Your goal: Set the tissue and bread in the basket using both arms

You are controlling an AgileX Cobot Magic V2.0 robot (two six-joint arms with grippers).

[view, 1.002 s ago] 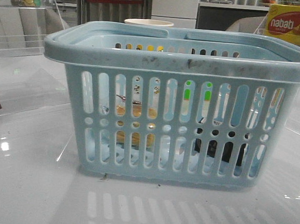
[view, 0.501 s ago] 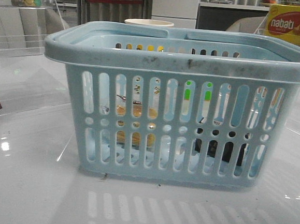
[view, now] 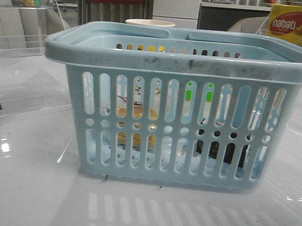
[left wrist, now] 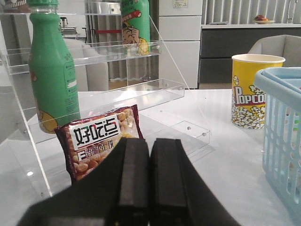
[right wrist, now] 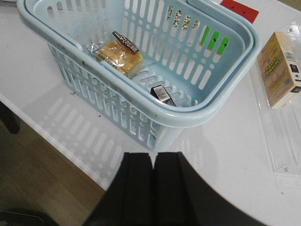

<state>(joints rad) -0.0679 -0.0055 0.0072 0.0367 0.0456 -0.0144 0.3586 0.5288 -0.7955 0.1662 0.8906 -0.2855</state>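
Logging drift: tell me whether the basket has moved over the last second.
No. The basket keeps its place in the front view: its rim still lines up with the cup behind it.

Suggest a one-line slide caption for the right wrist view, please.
Shut right hand poised beside the light-blue basket, which holds the wrapped bread and dark tissue pack.

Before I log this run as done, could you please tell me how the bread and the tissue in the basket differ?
The bread is golden-brown in clear wrap; the tissue is a dark pack. The bread is similar in size to the tissue. The bread lies near one end of the basket, the tissue nearer the other, apart from it. Both rest on the basket floor, with neither gripper holding them.
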